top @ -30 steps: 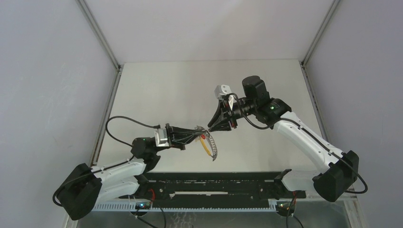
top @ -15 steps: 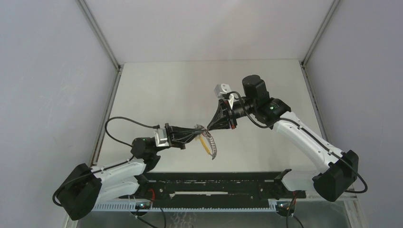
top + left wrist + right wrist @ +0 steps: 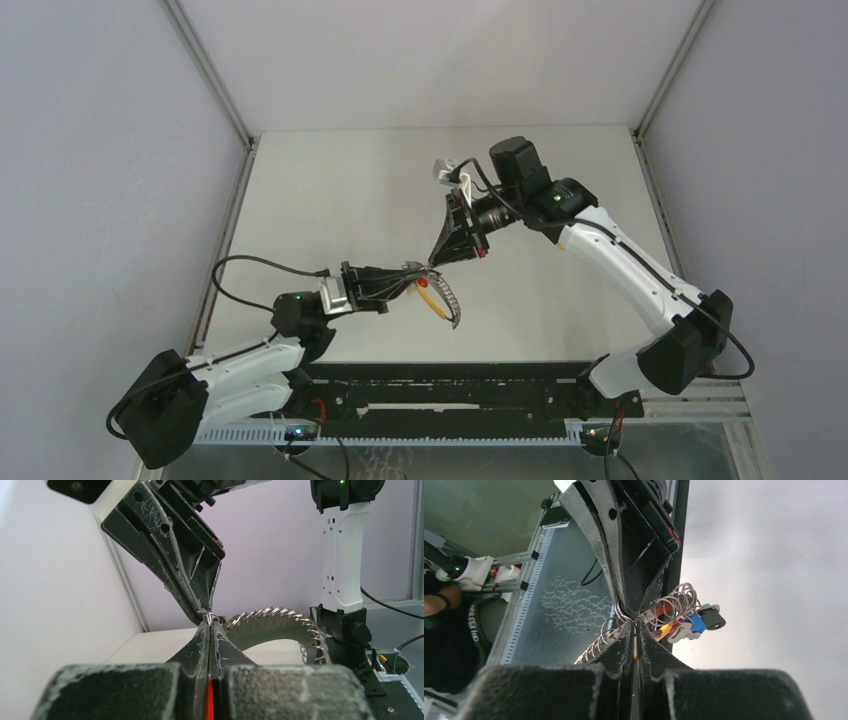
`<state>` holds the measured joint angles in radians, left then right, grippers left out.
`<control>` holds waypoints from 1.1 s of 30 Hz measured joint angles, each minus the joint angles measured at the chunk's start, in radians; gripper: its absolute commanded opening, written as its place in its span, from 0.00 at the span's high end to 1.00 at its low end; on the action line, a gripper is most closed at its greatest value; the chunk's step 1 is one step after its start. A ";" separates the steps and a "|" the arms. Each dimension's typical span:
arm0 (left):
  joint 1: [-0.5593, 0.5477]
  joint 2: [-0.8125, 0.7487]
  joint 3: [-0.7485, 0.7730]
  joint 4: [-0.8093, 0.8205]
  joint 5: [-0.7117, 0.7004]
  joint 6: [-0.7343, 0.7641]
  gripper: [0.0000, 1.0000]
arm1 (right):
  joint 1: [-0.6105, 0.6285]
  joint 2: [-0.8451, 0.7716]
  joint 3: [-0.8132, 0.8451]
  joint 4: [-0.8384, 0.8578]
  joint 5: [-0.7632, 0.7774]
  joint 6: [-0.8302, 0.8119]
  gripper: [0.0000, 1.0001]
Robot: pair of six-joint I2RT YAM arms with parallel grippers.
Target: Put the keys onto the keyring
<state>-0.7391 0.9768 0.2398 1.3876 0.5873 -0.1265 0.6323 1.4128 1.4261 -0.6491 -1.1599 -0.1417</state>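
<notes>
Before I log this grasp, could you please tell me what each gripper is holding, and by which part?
Both the left gripper and right gripper are shut on the keyring, pinching it at the small rings where their tips meet.

pale tbl (image 3: 340, 190) | blk rail (image 3: 450, 376) @ near edge | grey walls (image 3: 100, 150) L/R/back | person's dark-sleeved arm (image 3: 446, 640), R-wrist view

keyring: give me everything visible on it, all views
The keyring is a string of thin, shiny wire loops, metal by the look, curving in an arc. Small blue, green, red and black pieces cluster near one end. A yellow section shows from above. The string is pinched partway along, where the shut left pincer and the shut right pincer meet tip to tip. The rest droops free and appears clear of the table.
</notes>
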 measured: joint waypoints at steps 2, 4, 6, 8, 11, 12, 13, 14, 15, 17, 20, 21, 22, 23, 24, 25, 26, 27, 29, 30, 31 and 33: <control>-0.002 -0.004 0.000 -0.001 -0.002 0.007 1.00 | 0.007 0.031 0.042 -0.056 0.005 -0.002 1.00; -0.005 -0.006 0.000 -0.002 -0.003 0.013 1.00 | 0.010 0.045 0.066 -0.095 0.011 -0.004 1.00; -0.009 -0.012 0.000 -0.003 -0.007 0.018 1.00 | 0.017 0.053 0.092 -0.138 0.018 -0.008 1.00; -0.013 -0.019 0.000 -0.002 -0.010 0.024 1.00 | 0.026 0.062 0.122 -0.180 0.029 -0.018 1.00; -0.016 -0.031 0.000 -0.002 -0.015 0.034 1.00 | 0.043 0.080 0.172 -0.246 0.056 -0.038 1.00; -0.016 -0.035 0.000 -0.001 -0.020 0.036 1.00 | 0.050 0.088 0.189 -0.268 0.067 -0.045 1.00; -0.017 -0.039 0.000 0.000 -0.026 0.040 1.00 | 0.058 0.095 0.206 -0.290 0.081 -0.053 1.00; -0.018 -0.041 -0.001 0.000 -0.031 0.041 1.00 | 0.065 0.100 0.215 -0.304 0.091 -0.058 1.00; -0.018 -0.043 -0.003 0.000 -0.037 0.042 1.00 | 0.071 0.104 0.223 -0.318 0.104 -0.061 1.00; -0.022 -0.044 -0.003 -0.004 -0.050 0.045 1.00 | 0.087 0.112 0.232 -0.337 0.129 -0.064 1.00; -0.027 -0.044 -0.012 -0.010 -0.063 0.051 1.00 | 0.094 0.115 0.233 -0.351 0.166 -0.064 1.00; -0.027 -0.044 -0.013 -0.014 -0.066 0.052 1.00 | 0.096 0.115 0.233 -0.354 0.178 -0.063 1.00; -0.028 -0.044 -0.014 -0.016 -0.070 0.053 1.00 | 0.098 0.115 0.233 -0.354 0.190 -0.061 1.00; -0.028 -0.044 -0.015 -0.018 -0.071 0.057 1.00 | 0.101 0.114 0.233 -0.353 0.197 -0.061 1.00; -0.029 -0.044 -0.015 -0.018 -0.072 0.059 1.00 | 0.103 0.113 0.233 -0.353 0.208 -0.061 1.00; -0.030 -0.043 -0.015 -0.021 -0.076 0.059 1.00 | 0.105 0.108 0.233 -0.351 0.220 -0.061 1.00; -0.032 -0.043 -0.015 -0.021 -0.081 0.059 1.00 | 0.109 0.102 0.233 -0.348 0.237 -0.061 0.99; -0.034 -0.043 -0.015 -0.021 -0.085 0.059 1.00 | 0.113 0.095 0.232 -0.343 0.251 -0.061 0.98; -0.038 -0.043 -0.015 -0.020 -0.093 0.059 1.00 | 0.123 0.065 0.213 -0.317 0.294 -0.061 0.98; -0.040 -0.044 -0.015 -0.019 -0.097 0.059 1.00 | 0.127 0.045 0.196 -0.298 0.314 -0.061 0.98; -0.043 -0.044 -0.015 -0.019 -0.100 0.059 1.00 | 0.130 0.025 0.177 -0.280 0.327 -0.061 0.98; -0.047 -0.044 -0.015 -0.018 -0.112 0.059 1.00 | 0.134 -0.023 0.133 -0.239 0.355 -0.062 0.99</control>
<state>-0.7856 0.9329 0.2245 1.3701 0.4751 -0.0677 0.7666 1.3899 1.5593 -0.8879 -0.8047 -0.2039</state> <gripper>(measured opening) 0.006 0.022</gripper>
